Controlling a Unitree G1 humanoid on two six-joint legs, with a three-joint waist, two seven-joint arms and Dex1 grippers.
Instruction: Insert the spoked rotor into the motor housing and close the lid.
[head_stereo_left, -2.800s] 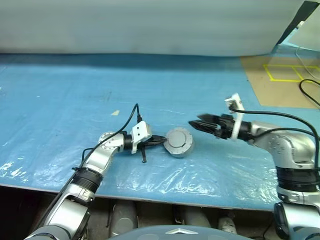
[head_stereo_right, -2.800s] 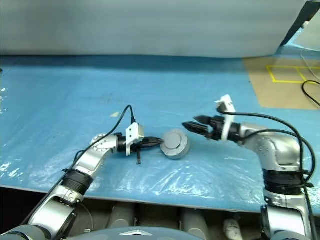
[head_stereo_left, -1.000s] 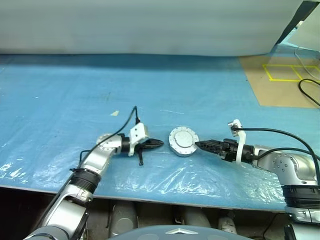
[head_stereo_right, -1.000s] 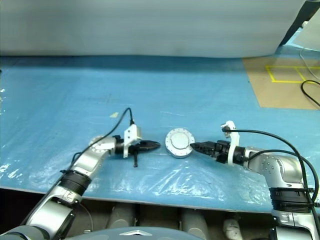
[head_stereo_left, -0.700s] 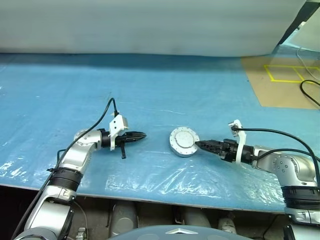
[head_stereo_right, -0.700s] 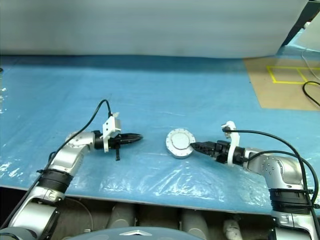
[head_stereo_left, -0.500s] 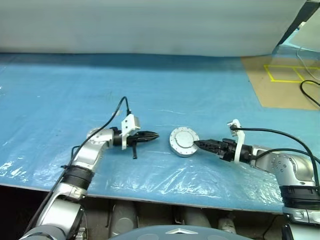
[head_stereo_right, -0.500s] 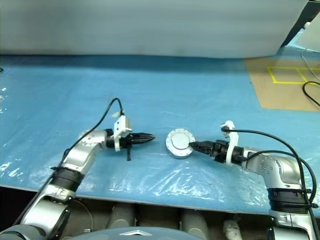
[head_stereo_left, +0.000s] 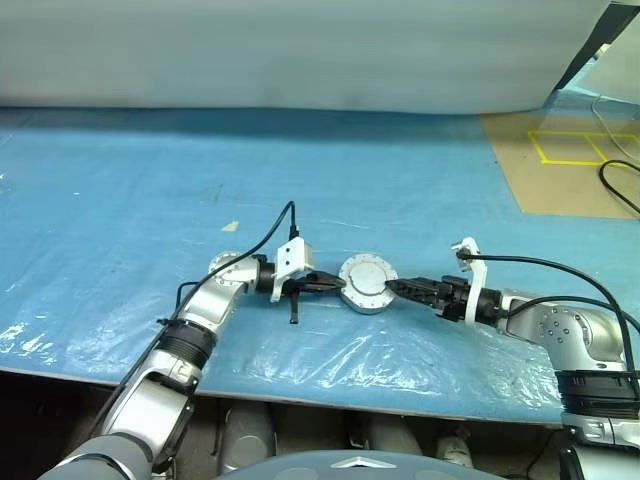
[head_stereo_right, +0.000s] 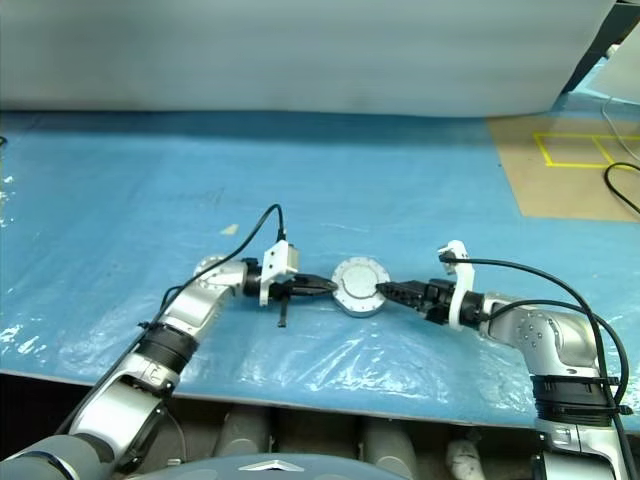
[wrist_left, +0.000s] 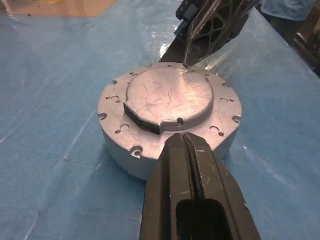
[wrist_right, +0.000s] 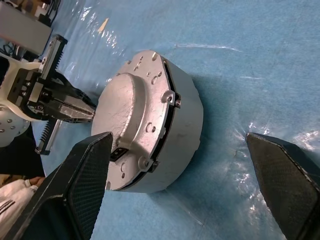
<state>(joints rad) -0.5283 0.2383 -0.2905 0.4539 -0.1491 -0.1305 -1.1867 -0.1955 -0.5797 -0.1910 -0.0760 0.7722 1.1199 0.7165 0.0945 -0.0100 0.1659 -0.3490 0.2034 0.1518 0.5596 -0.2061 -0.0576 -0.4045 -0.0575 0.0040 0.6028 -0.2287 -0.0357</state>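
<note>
A wide blue plastic sheet (head_stereo_left: 150, 200) covers the table, shiny and wrinkled along the near edge. A pale wall (head_stereo_left: 300, 50) stands at the far side. At the far right lies a brown floor patch with yellow tape lines (head_stereo_left: 570, 150).

On the left, the left gripper (head_stereo_left: 335, 285) points to the right. Its two black fingers are pressed tight together with nothing between them, and the tip is just at the left edge of the motor.

In the middle sits the motor housing (head_stereo_left: 366, 283) with the lid (wrist_left: 169, 98) shut on top. Together they look like a round, flat, silver-grey metal can. The lid has a raised round middle with fine scratches and small holes around its rim. A thin dark gap runs around the side where lid and housing meet. The inside is hidden, so the spoked part cannot be seen.

On the right, the right gripper (wrist_right: 185, 195) has its rough black fingers spread wide apart, just beside the right side of the motor. Whether a fingertip touches it is hard to tell.
</note>
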